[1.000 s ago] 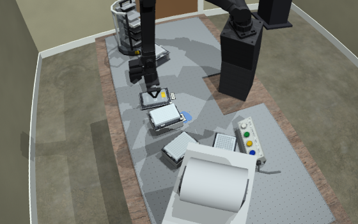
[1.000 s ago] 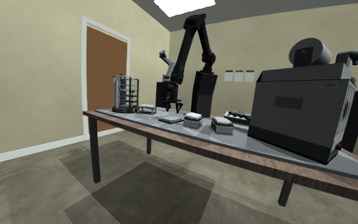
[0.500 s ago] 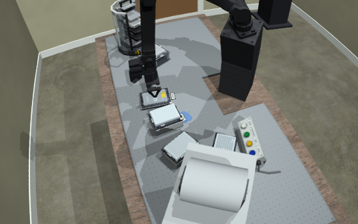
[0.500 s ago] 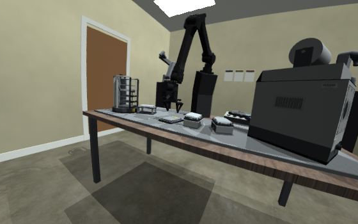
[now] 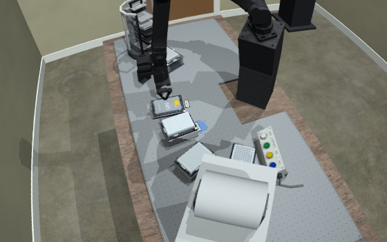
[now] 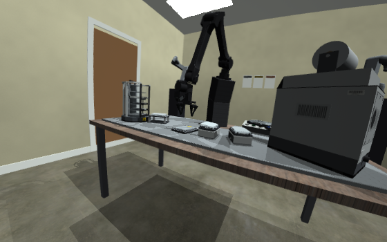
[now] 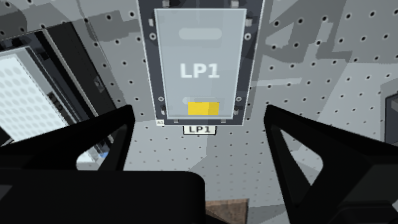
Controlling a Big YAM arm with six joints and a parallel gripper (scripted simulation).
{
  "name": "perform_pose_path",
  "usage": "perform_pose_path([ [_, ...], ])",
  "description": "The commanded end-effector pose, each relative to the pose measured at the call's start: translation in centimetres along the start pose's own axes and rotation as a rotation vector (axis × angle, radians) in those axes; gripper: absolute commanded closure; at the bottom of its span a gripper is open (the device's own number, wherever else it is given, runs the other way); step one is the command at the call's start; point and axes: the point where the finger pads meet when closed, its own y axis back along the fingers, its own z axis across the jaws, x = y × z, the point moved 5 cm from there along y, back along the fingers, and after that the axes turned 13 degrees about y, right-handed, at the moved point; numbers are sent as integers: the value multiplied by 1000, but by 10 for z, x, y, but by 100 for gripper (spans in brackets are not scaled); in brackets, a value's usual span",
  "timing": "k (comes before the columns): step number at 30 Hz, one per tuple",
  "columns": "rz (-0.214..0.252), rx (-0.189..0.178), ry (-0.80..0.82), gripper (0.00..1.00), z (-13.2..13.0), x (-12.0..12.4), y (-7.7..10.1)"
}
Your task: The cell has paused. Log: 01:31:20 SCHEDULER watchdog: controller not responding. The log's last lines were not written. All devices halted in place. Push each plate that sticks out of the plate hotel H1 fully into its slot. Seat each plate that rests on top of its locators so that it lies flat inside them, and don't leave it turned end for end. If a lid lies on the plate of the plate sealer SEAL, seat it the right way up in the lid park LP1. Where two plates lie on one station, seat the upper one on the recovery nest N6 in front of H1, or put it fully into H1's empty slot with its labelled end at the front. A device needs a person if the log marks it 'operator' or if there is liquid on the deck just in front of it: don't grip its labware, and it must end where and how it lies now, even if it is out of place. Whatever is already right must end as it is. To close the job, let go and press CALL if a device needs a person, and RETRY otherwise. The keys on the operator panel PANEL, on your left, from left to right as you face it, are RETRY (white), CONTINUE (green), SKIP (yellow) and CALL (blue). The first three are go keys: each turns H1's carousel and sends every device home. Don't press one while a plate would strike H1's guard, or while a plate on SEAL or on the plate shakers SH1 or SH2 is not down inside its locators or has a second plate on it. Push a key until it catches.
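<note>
Hanging above the lid park LP1 (image 5: 166, 107), the gripper (image 5: 164, 95) has its fingers spread wide with nothing between them, so the translucent lid (image 7: 200, 65) lies seated in the park, yellow mark (image 7: 203, 108) toward the camera. At its 12 o'clock in the top view stands the plate hotel H1 (image 5: 130, 21). Toward 5 o'clock sit two shakers, each carrying one plate (image 5: 178, 124) (image 5: 194, 157); a blue puddle (image 5: 202, 126) beside the nearer one suggests it needs a person. Farther right: one plate (image 5: 243, 153) by the sealer (image 5: 232, 197), one panel (image 5: 271, 151) with four keys on the table (image 5: 117, 114).
</note>
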Motion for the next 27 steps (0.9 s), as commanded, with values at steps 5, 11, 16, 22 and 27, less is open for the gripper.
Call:
perform_pose_path([
  [5, 0, 0, -3, 0, -6, 3, 27],
  [11, 0, 0, -2, 0, -6, 3, 43],
  [16, 0, 0, -2, 0, -5, 3, 51],
  [22, 0, 0, -2, 0, -5, 3, 67],
  [27, 0, 0, -2, 0, -5, 3, 80],
])
